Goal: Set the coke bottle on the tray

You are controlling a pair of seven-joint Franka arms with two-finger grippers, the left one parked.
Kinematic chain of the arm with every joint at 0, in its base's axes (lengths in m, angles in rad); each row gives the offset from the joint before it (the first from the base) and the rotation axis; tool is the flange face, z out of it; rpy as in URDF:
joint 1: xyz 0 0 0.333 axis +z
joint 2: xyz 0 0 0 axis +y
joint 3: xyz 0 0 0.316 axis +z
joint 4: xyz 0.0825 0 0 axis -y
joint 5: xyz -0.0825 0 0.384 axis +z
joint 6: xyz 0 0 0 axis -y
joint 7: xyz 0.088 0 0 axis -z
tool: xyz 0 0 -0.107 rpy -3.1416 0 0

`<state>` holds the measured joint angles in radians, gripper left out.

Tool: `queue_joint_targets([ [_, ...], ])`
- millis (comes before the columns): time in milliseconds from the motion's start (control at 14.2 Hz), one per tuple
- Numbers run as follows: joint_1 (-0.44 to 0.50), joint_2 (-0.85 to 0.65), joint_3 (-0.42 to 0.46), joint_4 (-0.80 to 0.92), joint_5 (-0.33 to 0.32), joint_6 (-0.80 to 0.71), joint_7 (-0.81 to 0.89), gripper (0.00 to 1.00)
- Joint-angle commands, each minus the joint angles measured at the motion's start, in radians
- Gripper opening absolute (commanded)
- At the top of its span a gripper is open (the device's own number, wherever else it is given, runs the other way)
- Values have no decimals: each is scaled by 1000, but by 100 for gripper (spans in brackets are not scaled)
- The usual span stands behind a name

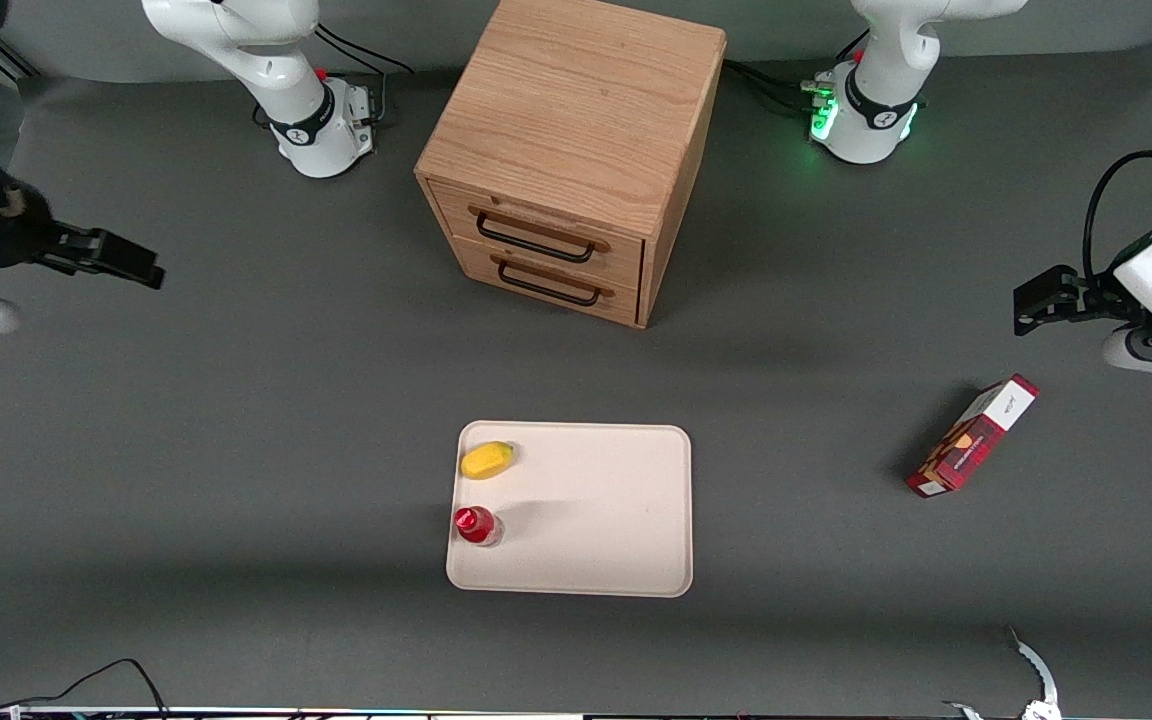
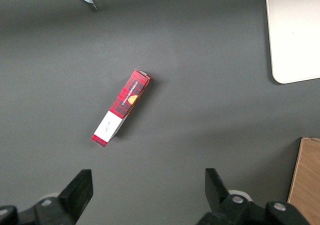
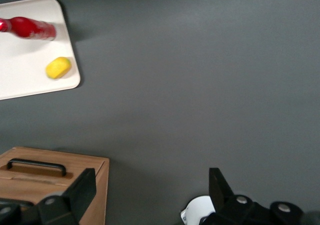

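The coke bottle (image 1: 477,525), small and red with a red cap, stands upright on the cream tray (image 1: 596,520), near the tray's edge toward the working arm's end. It also shows in the right wrist view (image 3: 30,28) on the tray (image 3: 22,70). My right gripper (image 1: 121,262) is open and empty. It hangs high above the bare table, far from the tray, at the working arm's end. Its two dark fingers (image 3: 82,187) stand wide apart with nothing between them.
A yellow fruit (image 1: 487,460) lies on the tray, farther from the front camera than the bottle. A wooden drawer cabinet (image 1: 566,160) stands farther back. A red-and-white carton (image 1: 974,436) lies toward the parked arm's end. Cables lie at the table's near edge.
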<state>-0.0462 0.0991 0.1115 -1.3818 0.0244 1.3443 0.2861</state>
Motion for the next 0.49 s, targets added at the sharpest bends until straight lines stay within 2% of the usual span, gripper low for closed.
queue_joint_targets([
  [0,6,-255,-29,-473,35,265,-42,100],
  [70,6,-294,-32,-547,38,318,-44,100],
  [140,6,-294,-33,-548,38,314,-57,100],
  [421,5,-269,-39,-461,37,273,-33,100],
])
